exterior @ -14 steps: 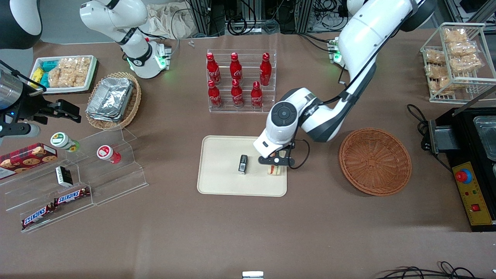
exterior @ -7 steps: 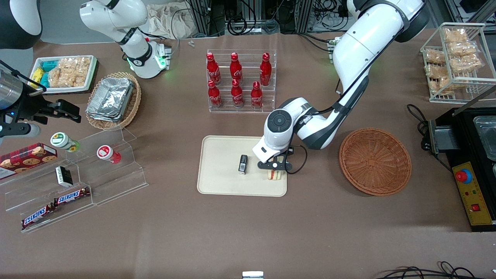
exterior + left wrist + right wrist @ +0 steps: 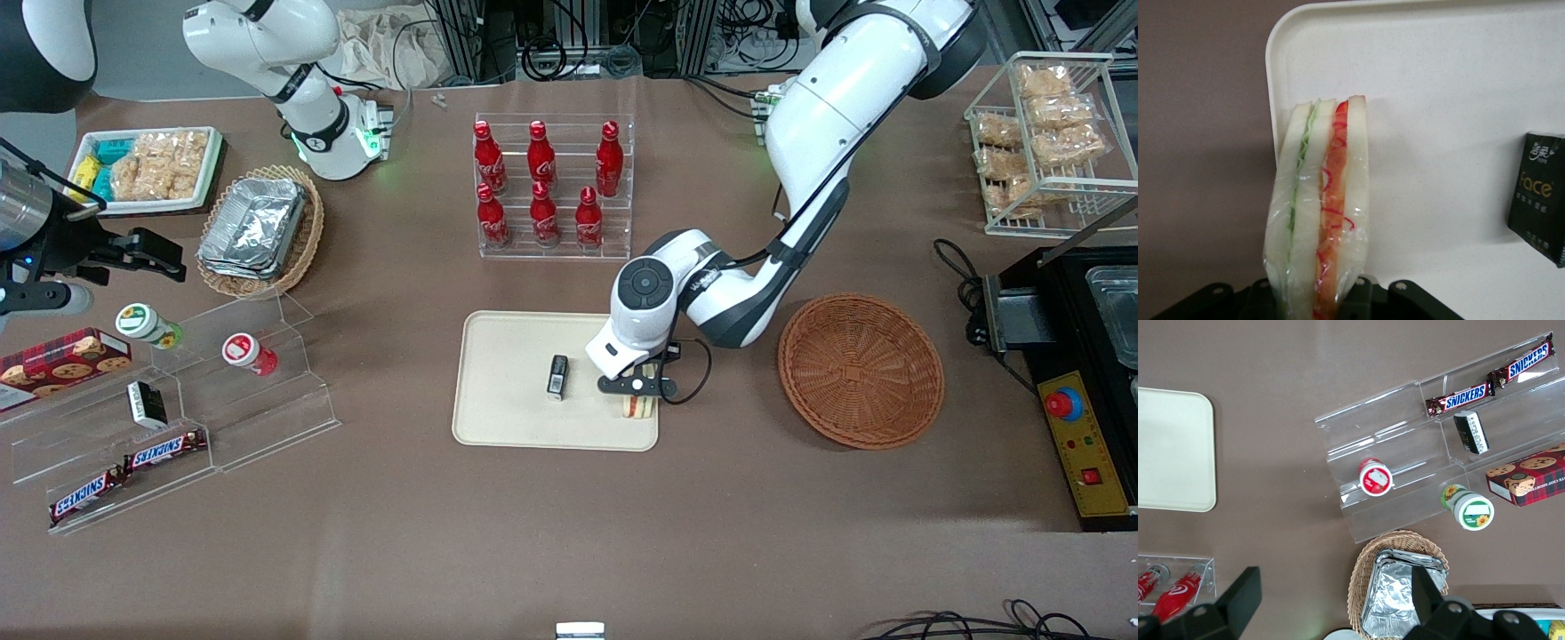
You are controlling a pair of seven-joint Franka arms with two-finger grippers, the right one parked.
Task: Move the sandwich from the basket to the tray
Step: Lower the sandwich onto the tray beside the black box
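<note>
Sandwich [image 3: 634, 405] stands on the tray [image 3: 507, 418], its upper part hidden by the gripper [image 3: 637, 388] clamping it.

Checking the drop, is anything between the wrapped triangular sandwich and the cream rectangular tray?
Nothing visible: the gripper holds the wrapped triangular sandwich over bare cream rectangular tray; the small black packet lies apart.

Gripper [image 3: 637, 388] sits over the tray [image 3: 507, 418] edge nearest the basket [image 3: 861, 370]; nothing crowds it there.
</note>
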